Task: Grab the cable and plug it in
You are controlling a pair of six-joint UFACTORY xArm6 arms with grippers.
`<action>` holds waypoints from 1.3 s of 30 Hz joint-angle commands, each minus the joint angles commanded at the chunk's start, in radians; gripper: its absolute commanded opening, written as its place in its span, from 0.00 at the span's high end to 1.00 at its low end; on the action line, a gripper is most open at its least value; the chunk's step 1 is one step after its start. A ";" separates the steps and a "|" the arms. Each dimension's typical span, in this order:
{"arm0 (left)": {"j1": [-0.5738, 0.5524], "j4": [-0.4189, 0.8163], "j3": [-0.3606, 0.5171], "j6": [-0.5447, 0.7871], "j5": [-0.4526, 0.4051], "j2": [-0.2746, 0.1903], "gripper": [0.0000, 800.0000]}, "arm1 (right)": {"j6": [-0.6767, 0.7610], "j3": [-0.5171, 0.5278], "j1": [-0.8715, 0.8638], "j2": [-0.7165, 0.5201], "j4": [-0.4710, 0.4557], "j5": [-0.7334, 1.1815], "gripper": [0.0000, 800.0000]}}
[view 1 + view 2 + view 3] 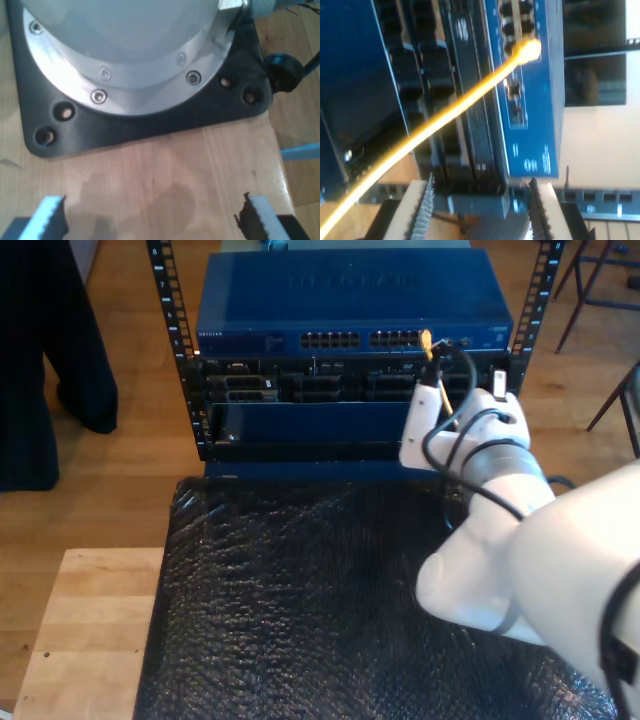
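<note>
My second gripper [479, 210] is hanging just in front of the blue network switch [350, 302] in the rack [180, 350], its toothed fingers [422, 212] standing apart with nothing between them. The cable [445, 117] is running up past them, apart from both, and its plug end [530, 50] is sitting at a port in the switch's front row. In the exterior view, the cable's yellow end [426, 340] is showing at the ports toward that view's right, just above the white arm [480, 450], which is reaching over the black bubble-wrap mat [300, 600].

My first gripper [155, 212] is pointing down at the wooden bench [165, 175], jaws spread wide and empty, near a black base plate [30, 100] carrying a round metal arm base [130, 65].
</note>
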 joint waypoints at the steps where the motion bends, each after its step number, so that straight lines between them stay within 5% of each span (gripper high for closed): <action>1: -0.002 0.000 0.000 0.000 0.000 0.000 0.00 | 0.000 0.006 -0.008 -0.011 -0.006 0.015 0.41; 15: 0.000 0.000 0.000 0.000 0.000 0.000 0.00 | 0.000 0.094 -0.222 -0.198 -0.221 0.301 0.26; 22: -0.002 0.000 0.000 0.000 0.000 0.002 0.00 | 0.002 0.103 -0.361 -0.281 -0.336 0.509 0.11; 39: -0.002 0.000 0.000 0.000 0.000 0.000 0.00 | -0.006 0.087 -0.646 -0.411 -0.522 0.902 0.06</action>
